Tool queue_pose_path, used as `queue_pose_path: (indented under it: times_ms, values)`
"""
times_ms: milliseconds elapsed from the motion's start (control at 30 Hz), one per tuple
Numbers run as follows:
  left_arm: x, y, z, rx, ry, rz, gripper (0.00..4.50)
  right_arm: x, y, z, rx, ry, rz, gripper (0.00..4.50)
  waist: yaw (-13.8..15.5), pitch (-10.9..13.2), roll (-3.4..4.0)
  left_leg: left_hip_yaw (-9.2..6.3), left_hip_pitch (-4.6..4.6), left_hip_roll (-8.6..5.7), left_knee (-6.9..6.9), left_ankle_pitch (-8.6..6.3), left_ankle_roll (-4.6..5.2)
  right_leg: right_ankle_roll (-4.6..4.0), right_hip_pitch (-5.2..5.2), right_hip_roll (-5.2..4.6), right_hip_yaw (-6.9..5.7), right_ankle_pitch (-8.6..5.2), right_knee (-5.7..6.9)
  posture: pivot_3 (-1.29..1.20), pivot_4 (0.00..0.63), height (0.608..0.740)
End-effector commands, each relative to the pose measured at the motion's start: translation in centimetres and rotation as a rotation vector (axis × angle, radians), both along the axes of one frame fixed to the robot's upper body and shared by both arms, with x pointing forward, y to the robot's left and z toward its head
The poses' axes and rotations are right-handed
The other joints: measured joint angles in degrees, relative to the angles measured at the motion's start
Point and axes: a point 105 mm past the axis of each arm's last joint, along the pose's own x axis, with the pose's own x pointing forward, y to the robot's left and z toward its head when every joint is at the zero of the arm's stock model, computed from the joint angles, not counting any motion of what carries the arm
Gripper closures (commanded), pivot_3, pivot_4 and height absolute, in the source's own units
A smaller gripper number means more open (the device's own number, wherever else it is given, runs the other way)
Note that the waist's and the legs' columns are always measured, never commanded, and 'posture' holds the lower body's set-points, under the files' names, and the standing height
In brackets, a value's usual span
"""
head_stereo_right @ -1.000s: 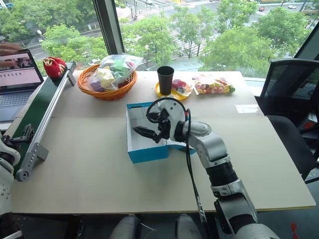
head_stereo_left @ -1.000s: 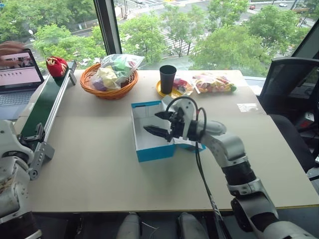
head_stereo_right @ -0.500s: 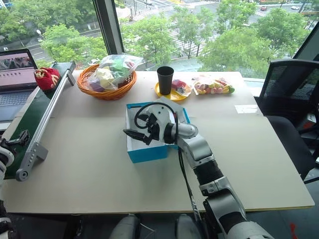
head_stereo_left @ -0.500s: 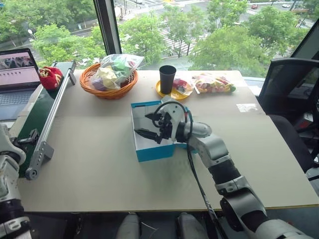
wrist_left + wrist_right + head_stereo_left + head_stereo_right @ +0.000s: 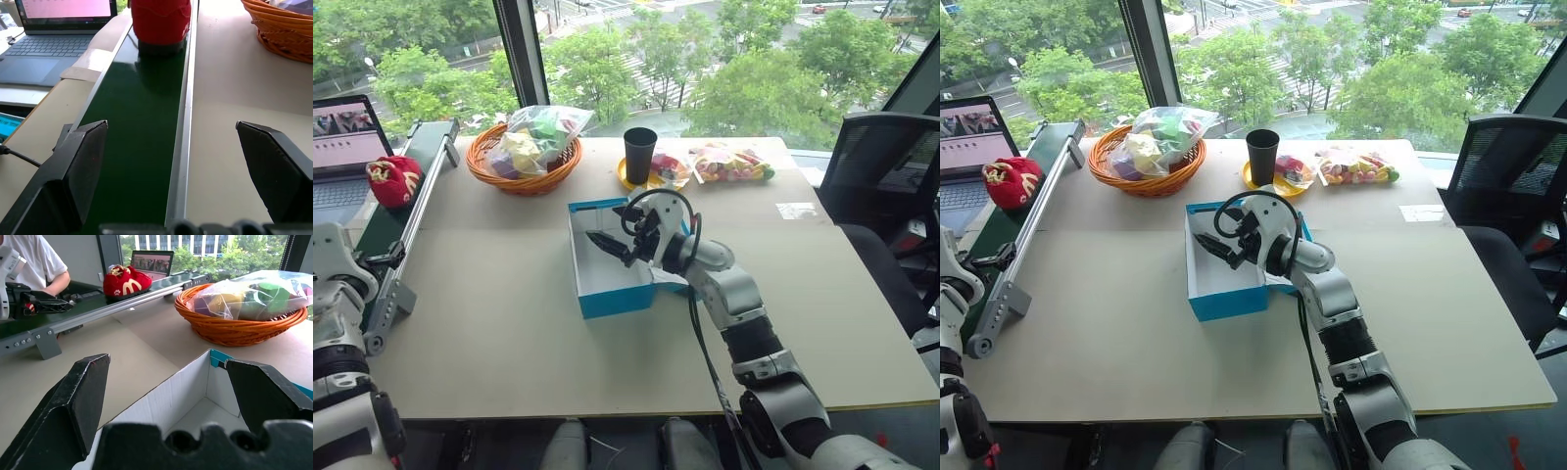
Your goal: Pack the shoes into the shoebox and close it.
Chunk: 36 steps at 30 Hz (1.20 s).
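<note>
One red shoe (image 5: 393, 179) with gold embroidery lies on the green conveyor belt (image 5: 137, 127) at the table's left side. It also appears in the left wrist view, shoe (image 5: 161, 22), some way ahead of my left gripper (image 5: 171, 147). That gripper hovers low over the belt, open and holding nothing. The blue shoebox (image 5: 617, 302) stands open mid-table, and what shows of its white inside is empty. My right gripper (image 5: 610, 227) hangs open over the box, pointing left towards the belt, nothing between its fingers.
An orange wicker basket (image 5: 524, 162) of bagged items stands behind the box. A black cup (image 5: 641, 155) on a yellow plate and a bag of sweets (image 5: 729, 164) are at the back. A laptop (image 5: 347, 137) and a person in a white shirt (image 5: 34, 259) are beyond the belt. An office chair (image 5: 881, 166) is at the right.
The shoe has travelled down the belt towards me. My left arm has come forward over the belt's near end. A hand at the laptop has gone. My right gripper stays over the box.
</note>
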Motion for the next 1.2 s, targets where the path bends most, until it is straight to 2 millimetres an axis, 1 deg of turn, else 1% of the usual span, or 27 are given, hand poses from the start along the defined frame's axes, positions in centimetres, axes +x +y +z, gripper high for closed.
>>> queue_pose_path:
  times_ms: [33,200,367,600,733,867,900,967,1033,1133,1200]
  values:
    - [-0.2,1.2,1.9,0.064,-0.040,0.034,0.00,-0.5,-0.5,1.7,0.054,-0.070,-0.006,0.03,-0.04,0.00,0.00,0.00,0.00,0.00,0.00,0.00,0.00,0.00,0.00,0.00,0.00,0.00,0.00,0.00,0.150,0.740]
    - [-0.9,2.4,1.7,0.059,-0.035,0.113,0.00,-1.2,-0.6,2.4,0.089,-0.092,0.013,0.03,-0.16,0.00,0.00,0.00,0.00,0.01,0.00,0.00,0.00,0.00,-0.02,0.01,0.00,0.00,0.03,0.00,0.150,0.740]
    - [-1.0,2.5,1.4,0.063,-0.037,0.109,0.00,-1.3,-0.6,2.7,0.091,-0.100,0.014,0.03,-0.01,0.00,0.00,0.00,0.00,0.01,0.00,0.00,0.00,0.00,-0.01,0.00,-0.01,0.00,0.02,0.00,0.150,0.740]
    - [-1.2,2.5,0.0,0.033,-0.013,0.116,0.00,-1.3,-0.8,3.2,0.074,-0.127,0.011,0.03,0.02,0.00,-0.01,-0.01,0.00,0.00,0.01,0.00,0.00,0.00,0.00,-0.01,-0.03,0.00,0.02,0.00,0.150,0.740]
    - [-1.8,3.2,-0.2,0.044,0.001,0.168,0.00,-1.3,-1.1,3.3,0.070,-0.130,0.004,0.03,0.03,0.00,-0.01,-0.01,0.00,0.01,0.01,0.00,0.00,0.00,0.00,0.00,-0.03,0.00,0.03,0.00,0.150,0.740]
    - [-2.3,3.8,-0.3,0.051,0.004,0.211,0.95,-1.2,-1.5,3.3,0.061,-0.133,-0.012,0.00,0.03,0.00,-0.02,-0.01,0.00,0.01,0.01,0.00,0.00,0.00,0.00,0.00,-0.03,0.00,0.03,0.00,0.150,0.740]
    - [-2.2,3.8,-0.2,0.052,0.003,0.208,1.40,-1.2,-1.5,3.4,0.061,-0.133,-0.015,0.00,0.03,0.00,-0.02,-0.01,0.00,0.01,0.01,0.00,0.00,0.00,-0.01,0.00,-0.04,0.00,0.04,0.00,0.150,0.740]
    - [-2.1,3.7,-0.2,0.053,-0.004,0.204,1.78,-1.2,-1.6,3.5,0.062,-0.134,-0.019,0.00,0.04,0.00,-0.01,-0.01,0.00,0.01,0.01,0.00,0.00,0.00,-0.01,0.00,-0.04,0.00,0.05,0.00,0.150,0.740]
    - [-1.7,3.3,-0.1,0.051,-0.017,0.195,1.92,-1.2,-1.7,3.4,0.061,-0.131,-0.023,0.00,0.14,0.00,-0.01,-0.01,0.00,0.01,0.01,0.00,0.00,0.00,-0.01,0.00,-0.04,0.00,0.06,0.00,0.150,0.740]
    - [-1.3,3.0,0.2,0.045,-0.034,0.189,1.93,-1.3,-1.8,3.4,0.059,-0.129,-0.024,0.00,0.32,0.00,-0.02,-0.04,0.00,0.01,0.02,0.01,-0.01,0.00,0.02,-0.01,-0.09,0.00,0.05,0.00,0.150,0.740]
    - [0.1,1.7,2.2,0.094,-0.101,0.123,1.93,-1.3,-1.8,3.4,0.068,-0.122,-0.025,0.00,0.39,0.00,-0.03,-0.04,0.00,0.00,0.03,0.01,-0.01,0.00,0.04,-0.02,-0.09,0.00,0.03,0.00,0.150,0.740]
